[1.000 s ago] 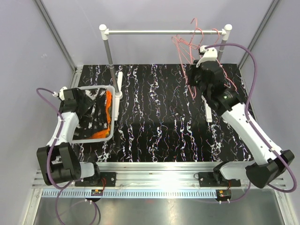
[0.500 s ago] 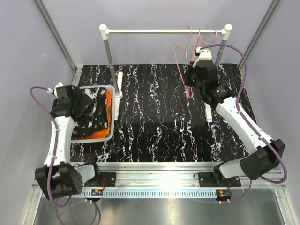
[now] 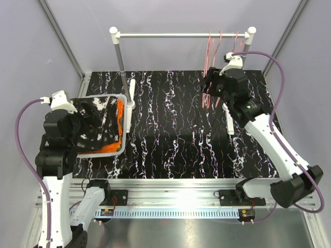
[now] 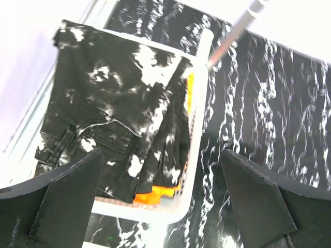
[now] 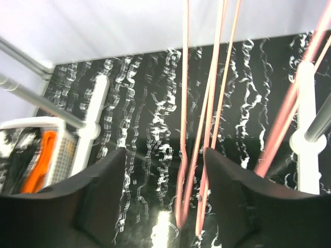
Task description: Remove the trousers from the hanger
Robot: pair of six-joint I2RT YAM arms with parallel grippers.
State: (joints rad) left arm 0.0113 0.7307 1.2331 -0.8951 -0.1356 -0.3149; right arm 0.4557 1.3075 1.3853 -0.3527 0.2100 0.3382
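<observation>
Two of the trousers lie folded in a white basket at the left. The black pair with white splashes is on top. A bright orange pair shows under its edge. My left gripper hovers open above the basket, holding nothing. Pink wire hangers hang bare from the rail at the back right. My right gripper is open, and the hanger wires pass loose between its fingers, nearer the right one.
The rail's left post stands on a white foot beside the basket's far right corner. The right post's foot lies just right of my right gripper. Grey walls close in the black marbled table.
My right gripper has opened and let go of the hanger, which now hangs straight down from the rail. My left arm has lifted up and back from the basket.
</observation>
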